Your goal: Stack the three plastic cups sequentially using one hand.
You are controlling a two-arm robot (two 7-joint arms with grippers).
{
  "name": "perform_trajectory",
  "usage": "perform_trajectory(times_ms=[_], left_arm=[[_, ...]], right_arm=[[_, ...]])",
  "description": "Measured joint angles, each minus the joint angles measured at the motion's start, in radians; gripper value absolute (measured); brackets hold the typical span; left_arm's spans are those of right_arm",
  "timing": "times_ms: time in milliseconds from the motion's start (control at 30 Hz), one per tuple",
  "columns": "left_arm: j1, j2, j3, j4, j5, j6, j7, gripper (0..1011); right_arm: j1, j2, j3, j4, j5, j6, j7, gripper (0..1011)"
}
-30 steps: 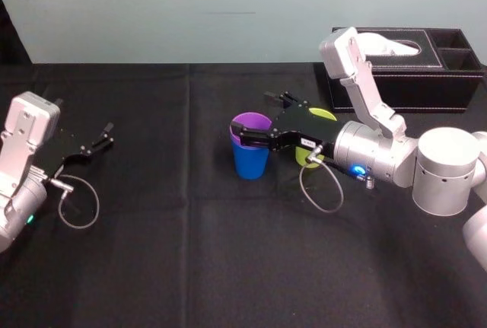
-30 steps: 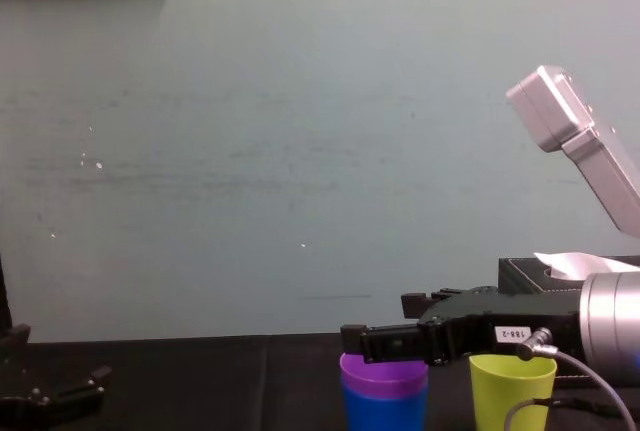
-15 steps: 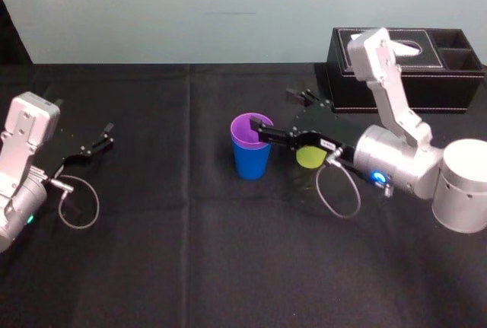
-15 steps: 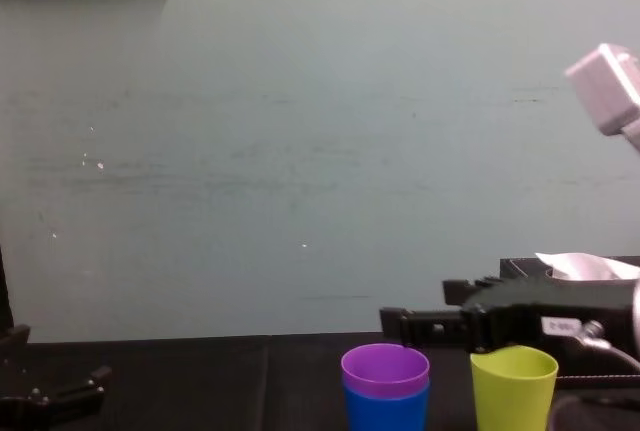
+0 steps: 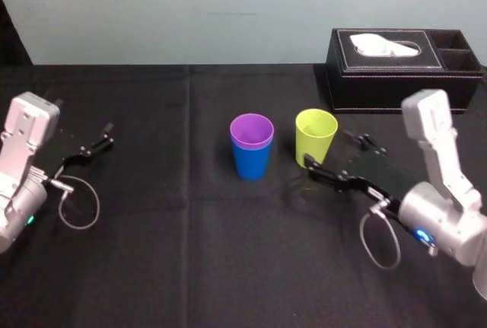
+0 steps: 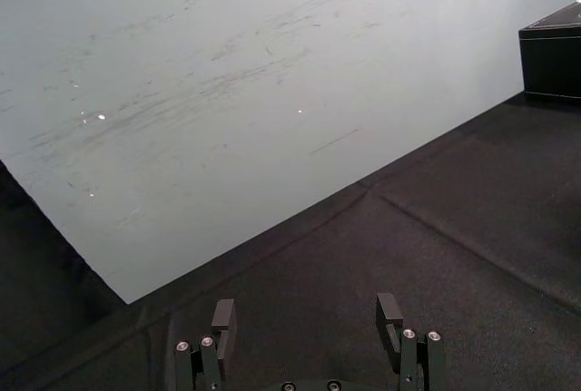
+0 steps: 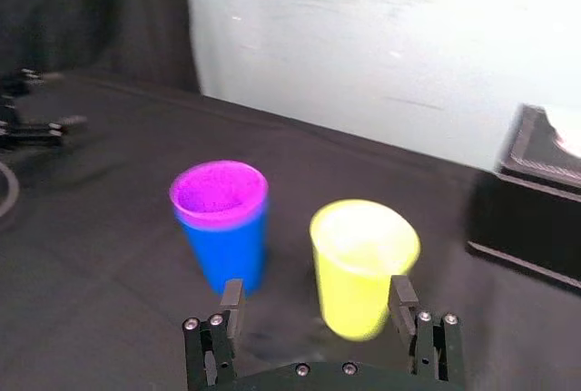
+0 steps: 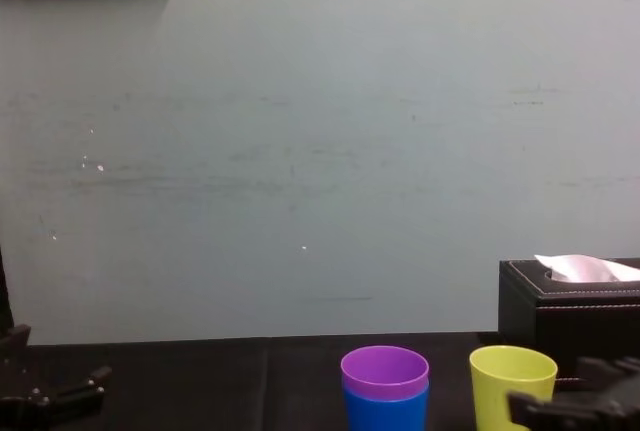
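Observation:
The purple cup [image 5: 251, 128] sits nested inside the blue cup [image 5: 251, 160] at the table's middle. Both also show in the right wrist view, purple cup [image 7: 220, 193] in blue cup [image 7: 223, 253]. The yellow-green cup [image 5: 316, 135] stands upright just to their right, apart from them. My right gripper [image 5: 332, 151] is held above the table, near and to the right of the yellow-green cup [image 7: 363, 262]. It is open, and the cup stands just ahead of its fingers [image 7: 399, 293]. My left gripper [image 5: 95, 145] rests open and empty at the far left.
A black tissue box [image 5: 403, 69] stands at the back right, behind the right arm. The black cloth covers the whole table. A pale wall closes the far side.
The right gripper has drawn back from over the purple-and-blue stack, moving right and towards me, and has come down only slightly, beside the yellow-green cup. It stayed open. The left arm has not moved.

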Motion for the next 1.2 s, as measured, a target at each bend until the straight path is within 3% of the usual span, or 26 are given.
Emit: perform_trajectory(times_ms=[267, 800, 1200], left_arm=[[0.0, 0.0, 0.0, 0.0, 0.0, 0.0, 0.0, 1011], [0.0, 0.0, 0.0, 0.0, 0.0, 0.0, 0.0, 1011], [0.0, 0.0, 0.0, 0.0, 0.0, 0.0, 0.0, 1011]], right_arm=[[-0.033, -0.03, 0.042, 0.062, 0.007, -0.036, -0.012, 1003], [0.067, -0.104, 0.032, 0.215, -0.047, -0.046, 0.035, 1003], [0.131, -0.145, 0.03, 0.295, -0.064, -0.067, 0.071, 1003]])
